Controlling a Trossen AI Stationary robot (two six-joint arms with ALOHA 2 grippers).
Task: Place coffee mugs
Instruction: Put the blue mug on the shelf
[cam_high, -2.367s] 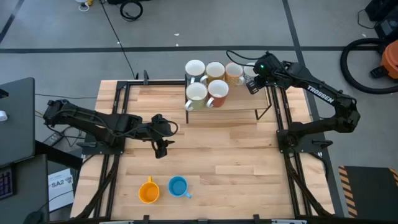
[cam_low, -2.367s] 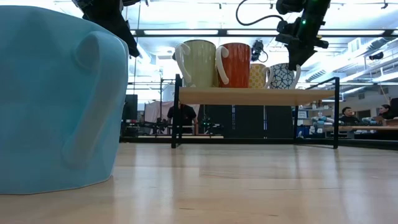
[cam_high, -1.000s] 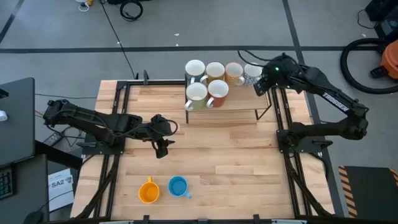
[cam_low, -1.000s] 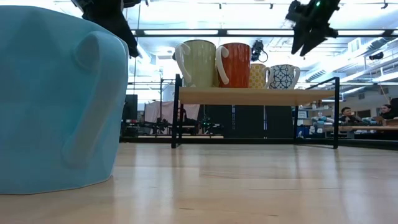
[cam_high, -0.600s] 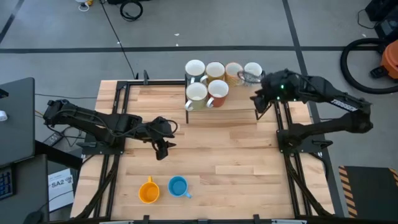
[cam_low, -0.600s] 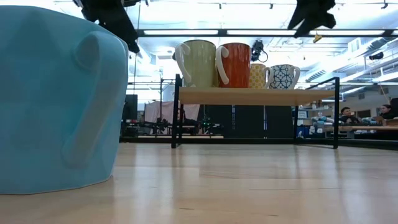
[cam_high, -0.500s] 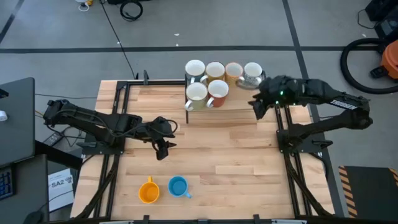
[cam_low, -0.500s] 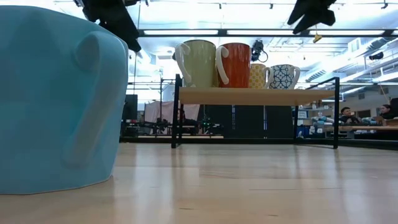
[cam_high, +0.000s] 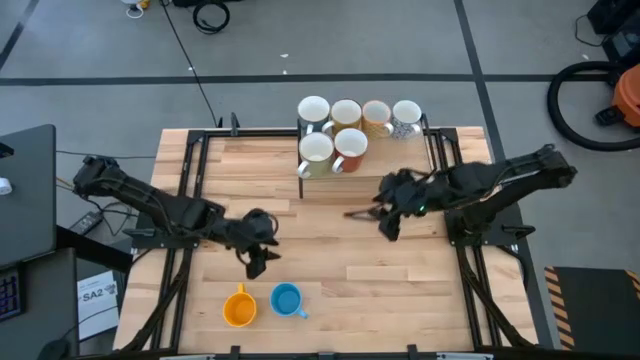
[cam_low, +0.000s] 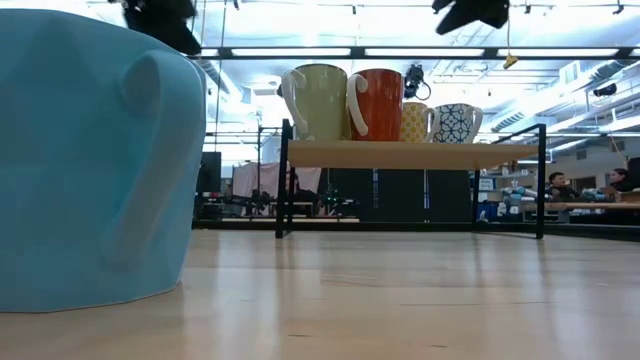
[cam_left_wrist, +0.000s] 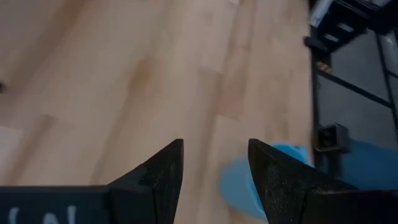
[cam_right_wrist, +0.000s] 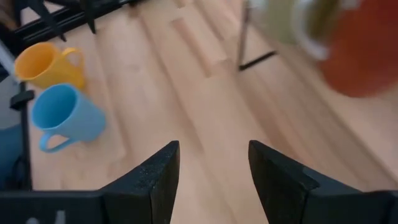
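The right gripper (cam_high: 386, 224) has come away from the raised wooden shelf (cam_high: 385, 163) and now hangs over the middle of the light wooden table (cam_high: 400, 270), just in front of the shelf; a moment ago it was up at the shelf's right end beside the patterned white mug (cam_high: 406, 115). Its fingers (cam_right_wrist: 158, 180) stand apart with nothing between them. The left gripper (cam_high: 256, 260) has dropped a little toward the near edge, above and just short of the blue ceramic mug (cam_high: 287, 299); its fingers (cam_left_wrist: 163, 171) are likewise spread and empty.

The right wrist view shows the blue mug lying beside the orange ceramic mug (cam_right_wrist: 48, 62), handles turned different ways, with the shelf's mugs blurred beyond. The low view shows what stands in front on the shelf: a pale green mug (cam_low: 314, 102) and a reddish-brown mug (cam_low: 377, 104), upright and side by side. From above, three more cups, a white mug (cam_high: 313, 109), a cream mug (cam_high: 346, 113) and a yellowish mug (cam_high: 376, 116), line the back row with the patterned one.
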